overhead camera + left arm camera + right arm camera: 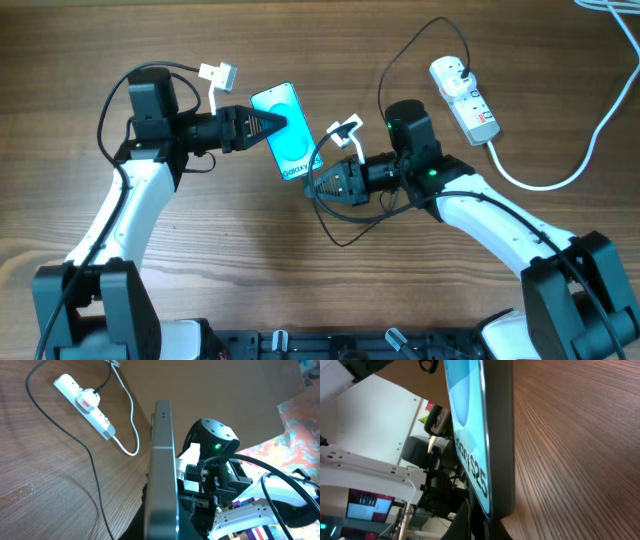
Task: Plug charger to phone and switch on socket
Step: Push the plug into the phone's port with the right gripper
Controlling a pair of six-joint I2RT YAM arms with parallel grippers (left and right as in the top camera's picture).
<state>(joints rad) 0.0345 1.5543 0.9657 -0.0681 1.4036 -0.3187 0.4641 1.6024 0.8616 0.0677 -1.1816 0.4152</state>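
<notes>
**Phone held near the bench's middle, charger end at its lower edge**

The wooden bench (200, 270) fills the overhead view. The left arm (125, 215) rises from the near-left corner and bends toward the middle of the far edge. The right arm (490, 225) reaches in from the near-right corner toward the centre.

A thick white cord (590, 140) loops from the far-right corner back to the socket (465, 100). The socket lies flat and slanted on the wood near the far edge, right of centre, close to the right arm's wrist. Its red switch marks show, but their position is too small to read.

The phone (288, 135) sits a little left of centre toward the far edge, cyan screen up and angled, with the "Galaxy S25" end pointing to the near side. Its lower end (497, 435) is well above the wood.

The charger (384, 85) has its white plug block seated in the socket's far outlet. Its thin black cable arcs toward the centre, then curls along the near side under the right arm to that arm's wrist.

The left gripper (275, 123) is closed over the phone's far-left end. The left wrist view shows the phone (162, 470) edge-on, straight ahead of the camera. The right gripper (318, 185) sits against the phone's near end. Its fingers are nearly shut, most likely on the connector tip.
</notes>
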